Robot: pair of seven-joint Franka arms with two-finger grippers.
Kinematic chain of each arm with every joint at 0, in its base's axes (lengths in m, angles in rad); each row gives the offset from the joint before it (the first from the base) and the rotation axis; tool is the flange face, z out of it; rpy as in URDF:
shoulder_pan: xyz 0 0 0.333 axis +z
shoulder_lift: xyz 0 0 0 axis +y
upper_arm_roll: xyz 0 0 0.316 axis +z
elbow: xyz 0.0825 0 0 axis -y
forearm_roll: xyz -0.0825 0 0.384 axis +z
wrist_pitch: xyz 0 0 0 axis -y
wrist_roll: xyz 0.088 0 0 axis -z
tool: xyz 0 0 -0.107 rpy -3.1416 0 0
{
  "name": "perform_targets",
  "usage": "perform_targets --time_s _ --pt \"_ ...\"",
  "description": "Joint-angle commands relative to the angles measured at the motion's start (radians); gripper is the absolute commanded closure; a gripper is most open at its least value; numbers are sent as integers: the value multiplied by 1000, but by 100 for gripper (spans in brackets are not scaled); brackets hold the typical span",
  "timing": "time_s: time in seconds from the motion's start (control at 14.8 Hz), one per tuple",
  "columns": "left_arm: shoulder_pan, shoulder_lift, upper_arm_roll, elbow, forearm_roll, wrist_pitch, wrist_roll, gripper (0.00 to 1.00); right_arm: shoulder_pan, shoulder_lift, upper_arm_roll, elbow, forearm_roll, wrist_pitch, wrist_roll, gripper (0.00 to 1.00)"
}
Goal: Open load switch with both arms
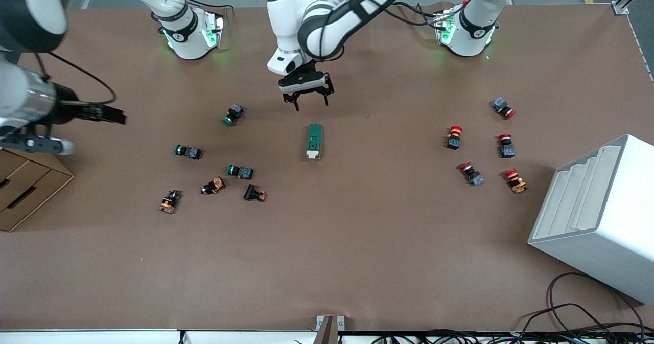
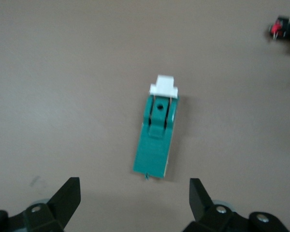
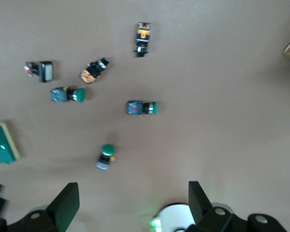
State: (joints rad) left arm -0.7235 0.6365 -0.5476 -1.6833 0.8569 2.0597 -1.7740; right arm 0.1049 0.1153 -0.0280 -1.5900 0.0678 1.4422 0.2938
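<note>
The load switch (image 1: 314, 141) is a dark-green block lying flat at the middle of the table, its white lever piece (image 1: 313, 154) at the end nearer to the front camera. In the left wrist view the load switch (image 2: 157, 137) lies just ahead of the fingers, untouched. My left gripper (image 1: 311, 104) hangs open over the table between the switch and the robots' bases, also shown as the left gripper (image 2: 134, 188). My right gripper (image 1: 115, 115) is raised high over the right arm's end of the table, and the right gripper (image 3: 134, 191) is open and empty, with the load switch (image 3: 4, 149) far off.
Green-capped push buttons (image 1: 234, 114) and orange-bodied ones (image 1: 169, 201) are scattered toward the right arm's end. Red mushroom-capped buttons (image 1: 454, 137) lie toward the left arm's end. A white stepped box (image 1: 598, 206) and a cardboard box (image 1: 25, 190) stand at the table's ends.
</note>
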Motion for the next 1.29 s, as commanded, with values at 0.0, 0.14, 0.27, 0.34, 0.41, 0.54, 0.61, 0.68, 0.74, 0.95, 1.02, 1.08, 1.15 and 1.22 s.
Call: perform_targets --time_s 0.0,0.14,0.27,0.34,0.41,0.54,0.61,0.68,0.74,0.95,1.02,1.08,1.15,1.22 --pt "-28 31 1 -56 147 34 -77 2 103 46 -1 -4 49 56 245 0" --pt "-30 48 1 -119 310 59 -203 3 186 95 -1 -4 73 115 425 0" --pt "-31 57 1 -173 430 102 -310 3 267 153 -1 -4 75 174 592 0" --pt "-31 58 1 -196 488 103 -349 3 297 190 0 -1 78 205 676 0" --pt "-30 66 1 -206 534 103 -399 3 327 234 0 4 105 239 779 0" --pt "-31 97 1 -208 617 103 -479 3 357 312 3 13 168 323 954 0" --pt "-30 112 3 -213 681 103 -523 3 375 360 6 28 182 361 1054 0" --pt "-30 124 5 -214 736 103 -565 3 398 409 13 57 182 382 1137 0" --pt "-30 140 5 -214 789 102 -600 3 423 467 14 96 181 392 1225 0" --pt "-31 161 9 -216 884 92 -671 3 498 608 14 191 181 452 1485 0" --pt "-33 175 11 -219 913 80 -694 3 519 632 14 191 181 493 1534 0" --pt "-33 183 11 -220 944 57 -714 3 535 659 14 191 181 529 1586 0" --pt "-31 192 11 -220 961 50 -725 3 553 679 14 191 181 556 1628 0" --pt "-31 196 11 -219 964 48 -736 2 568 694 14 191 181 567 1651 0"
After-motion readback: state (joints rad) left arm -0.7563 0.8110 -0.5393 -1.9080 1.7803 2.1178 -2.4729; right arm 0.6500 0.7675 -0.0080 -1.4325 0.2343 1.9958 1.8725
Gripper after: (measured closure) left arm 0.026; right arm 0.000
